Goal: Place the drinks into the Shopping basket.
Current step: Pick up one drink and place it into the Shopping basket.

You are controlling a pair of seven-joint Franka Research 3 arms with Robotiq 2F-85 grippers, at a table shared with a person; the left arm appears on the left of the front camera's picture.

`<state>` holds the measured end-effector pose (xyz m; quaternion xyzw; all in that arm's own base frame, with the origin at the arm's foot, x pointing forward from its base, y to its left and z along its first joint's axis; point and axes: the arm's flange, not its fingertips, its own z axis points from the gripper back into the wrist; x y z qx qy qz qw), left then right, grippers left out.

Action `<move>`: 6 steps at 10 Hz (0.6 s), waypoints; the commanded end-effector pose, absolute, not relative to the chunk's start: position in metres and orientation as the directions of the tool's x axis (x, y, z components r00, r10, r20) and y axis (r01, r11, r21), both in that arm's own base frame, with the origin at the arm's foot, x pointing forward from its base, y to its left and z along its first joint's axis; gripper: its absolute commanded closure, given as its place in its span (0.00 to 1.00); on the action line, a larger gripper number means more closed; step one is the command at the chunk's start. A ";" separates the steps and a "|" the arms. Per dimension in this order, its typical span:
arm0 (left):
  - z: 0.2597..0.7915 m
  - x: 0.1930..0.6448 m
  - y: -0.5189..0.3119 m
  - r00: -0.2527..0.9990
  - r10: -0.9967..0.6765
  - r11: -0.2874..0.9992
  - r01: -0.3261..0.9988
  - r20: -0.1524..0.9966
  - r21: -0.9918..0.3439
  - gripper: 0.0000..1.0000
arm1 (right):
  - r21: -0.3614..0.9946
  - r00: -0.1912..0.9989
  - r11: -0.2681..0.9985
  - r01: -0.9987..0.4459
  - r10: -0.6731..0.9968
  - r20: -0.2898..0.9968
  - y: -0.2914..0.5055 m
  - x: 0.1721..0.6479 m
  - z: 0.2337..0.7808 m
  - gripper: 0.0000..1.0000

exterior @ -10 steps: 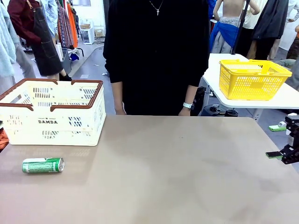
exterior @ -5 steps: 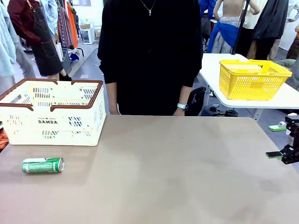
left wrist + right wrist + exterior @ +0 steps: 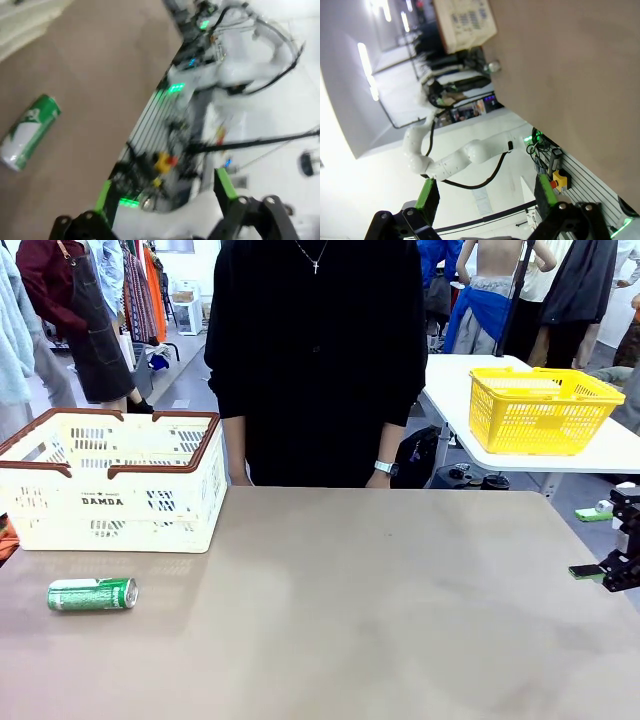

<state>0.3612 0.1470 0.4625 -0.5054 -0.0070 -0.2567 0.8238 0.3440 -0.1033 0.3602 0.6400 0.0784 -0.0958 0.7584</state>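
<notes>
One of the drinks, a green can (image 3: 92, 594) with white marks, lies on its side near the table's left front, just in front of the Shopping basket (image 3: 110, 480), which is cream-white with a brown rim and "DAMDA" lettering. The left wrist view shows the same can (image 3: 30, 131) on the brown tabletop, up and to the left of my left gripper (image 3: 162, 185), whose green pads stand wide apart with nothing between them. My right gripper (image 3: 603, 574) hangs off the table's right edge. In its own view the right gripper (image 3: 486, 194) is open and empty, and the Shopping basket (image 3: 465, 22) is far off.
A person in black stands at the far edge of the table (image 3: 380, 600), hands down behind it. A bright yellow basket (image 3: 540, 408) sits on a separate white table at the back right. My left arm (image 3: 450, 160) appears white in the right wrist view.
The person has shifted slightly to the left along the far edge. The can, the basket and the right gripper have not moved.
</notes>
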 end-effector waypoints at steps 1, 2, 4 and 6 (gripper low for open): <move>0.461 0.339 0.117 0.709 -0.613 0.413 0.664 0.350 -0.623 0.00 | 0.948 0.965 0.179 0.264 -0.051 -0.259 -0.103 0.341 0.364 0.00; 0.462 0.331 0.107 0.692 -0.629 0.417 0.685 0.355 -0.597 0.00 | 0.948 0.965 0.179 0.264 -0.051 -0.259 -0.103 0.341 0.364 0.00; 0.453 0.316 0.073 0.701 -0.617 0.561 0.710 0.357 -0.425 0.00 | 0.948 0.965 0.179 0.264 -0.051 -0.259 -0.103 0.341 0.364 0.00; 0.437 0.307 0.042 0.826 -0.481 0.689 0.563 0.294 -0.455 0.00 | 0.948 0.965 0.179 0.264 -0.051 -0.259 -0.103 0.341 0.364 0.00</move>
